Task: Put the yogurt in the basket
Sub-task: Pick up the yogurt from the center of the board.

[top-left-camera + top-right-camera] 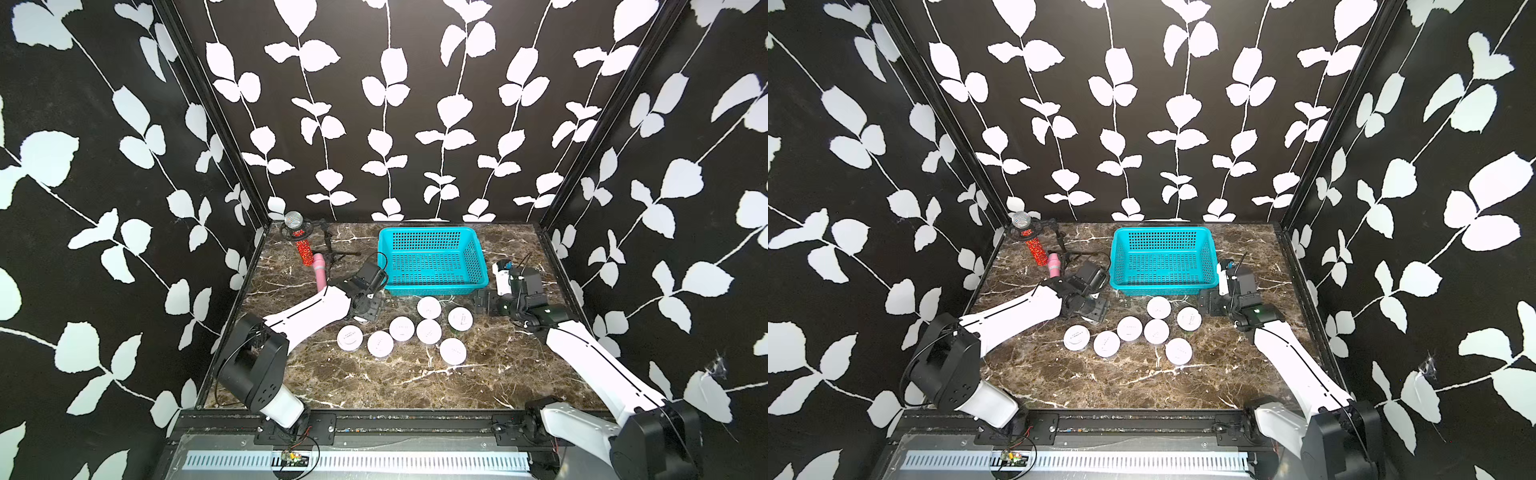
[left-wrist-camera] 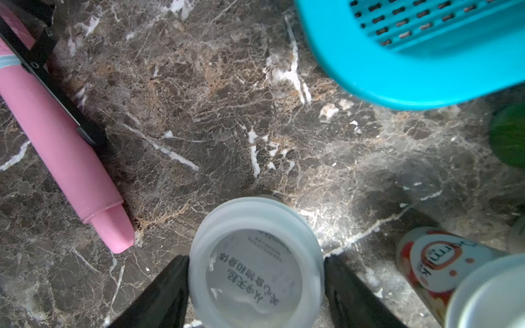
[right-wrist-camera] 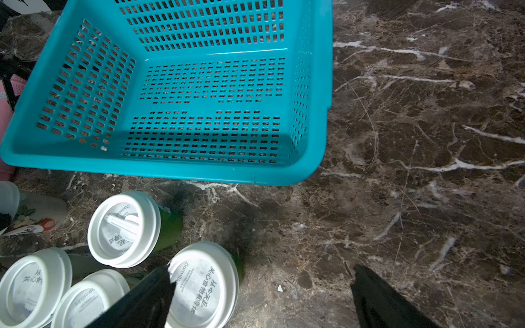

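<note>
Near the basket's (image 1: 436, 289) left near corner, left pincer (image 2: 255, 261) is closing on an upright cup (image 2: 255, 284) on the counter (image 2: 199, 113), basket lying far-right of it; right pincer (image 3: 261, 298) is gaping wide by other cups (image 1: 429, 331)

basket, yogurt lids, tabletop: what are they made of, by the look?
Basket: moulded plastic, glossy turquoise; slotted walls, sheen on rim.
Yogurt lid: likely translucent white plastic; print beneath shows through.
Tabletop: brown marble look, white veins; stone or printed laminate, cannot tell.
</note>
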